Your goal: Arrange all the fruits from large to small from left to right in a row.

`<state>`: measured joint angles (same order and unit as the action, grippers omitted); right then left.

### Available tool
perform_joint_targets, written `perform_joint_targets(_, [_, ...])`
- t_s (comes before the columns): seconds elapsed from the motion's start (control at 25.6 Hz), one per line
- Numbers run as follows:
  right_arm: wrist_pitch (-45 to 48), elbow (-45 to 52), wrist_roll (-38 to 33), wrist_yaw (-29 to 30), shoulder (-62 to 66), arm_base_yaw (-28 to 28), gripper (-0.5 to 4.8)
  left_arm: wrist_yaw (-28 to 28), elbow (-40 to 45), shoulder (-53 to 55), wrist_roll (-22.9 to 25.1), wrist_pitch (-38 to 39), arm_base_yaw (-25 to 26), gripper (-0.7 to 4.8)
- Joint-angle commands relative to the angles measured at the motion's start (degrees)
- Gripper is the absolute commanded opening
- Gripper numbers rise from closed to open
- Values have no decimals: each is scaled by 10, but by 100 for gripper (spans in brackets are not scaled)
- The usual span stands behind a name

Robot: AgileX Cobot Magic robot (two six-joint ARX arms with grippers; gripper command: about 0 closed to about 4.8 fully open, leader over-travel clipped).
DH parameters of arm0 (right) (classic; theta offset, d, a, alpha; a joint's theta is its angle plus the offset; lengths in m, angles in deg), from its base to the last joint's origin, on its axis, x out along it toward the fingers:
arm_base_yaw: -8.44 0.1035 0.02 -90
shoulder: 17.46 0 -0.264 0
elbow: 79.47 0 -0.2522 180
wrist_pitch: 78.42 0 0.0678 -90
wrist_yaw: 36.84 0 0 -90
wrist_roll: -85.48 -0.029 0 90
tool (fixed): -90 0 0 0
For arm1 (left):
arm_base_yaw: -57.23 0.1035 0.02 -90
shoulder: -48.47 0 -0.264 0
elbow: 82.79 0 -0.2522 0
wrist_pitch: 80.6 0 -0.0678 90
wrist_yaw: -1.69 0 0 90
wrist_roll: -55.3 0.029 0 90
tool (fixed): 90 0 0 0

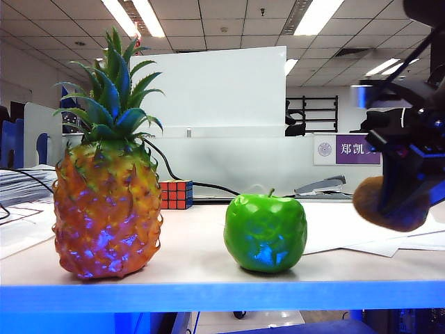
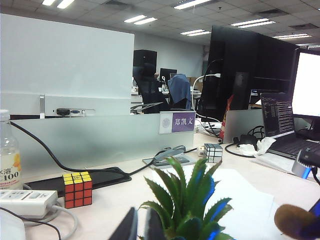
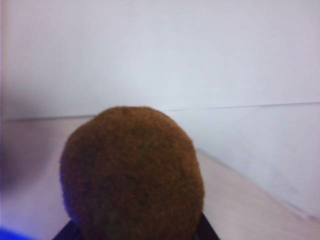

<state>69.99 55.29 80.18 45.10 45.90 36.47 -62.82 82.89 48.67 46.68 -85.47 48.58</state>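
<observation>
The orange pineapple (image 1: pixel 106 209) with its green crown stands on the left of the white table (image 1: pixel 195 257). The glossy green apple (image 1: pixel 265 232) sits at the middle. At the right, my right gripper (image 1: pixel 403 191) hangs above the table, shut on the brown fuzzy kiwi (image 1: pixel 384 203). The kiwi (image 3: pixel 132 175) fills the right wrist view, with dark fingers (image 3: pixel 67 233) showing at its sides. My left gripper (image 2: pixel 141 227) stays back, just in front of the pineapple crown (image 2: pixel 187 210). Its fingers are close together and hold nothing. It is out of the exterior view.
A coloured Rubik's cube (image 1: pixel 175 194) sits behind the pineapple, a silver mirror cube (image 2: pixel 213 152) farther back. A stapler (image 1: pixel 320 186) and loose papers (image 1: pixel 361 236) lie at the right rear. A power strip (image 2: pixel 25 201), cables and a bottle (image 2: pixel 9 160) are by the partition.
</observation>
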Motion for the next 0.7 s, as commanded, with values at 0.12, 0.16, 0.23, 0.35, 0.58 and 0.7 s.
perform_joint_targets(0.12, [-12,-1,-3,-61,-1,47,-5,3,-1,-1,2,-7,0,35])
perform_joint_targets(0.16, [-19,-1,-3,-82,-1,57,-5,3,-1,-1,2,-7,0,35])
perform_joint_targets(0.23, [-35,-1,-7,-105,-1,69,-5,3,-1,-1,2,-7,0,35])
perform_joint_targets(0.35, [-55,-1,-8,-115,-1,76,-5,3,-1,-1,0,-7,0,35])
perform_joint_targets(0.58, [-72,5,-22,-140,-1,78,-5,3,-1,-1,0,-7,0,35])
perform_joint_targets(0.7, [-75,7,-25,-140,-1,78,-5,3,-1,-1,0,-7,0,35])
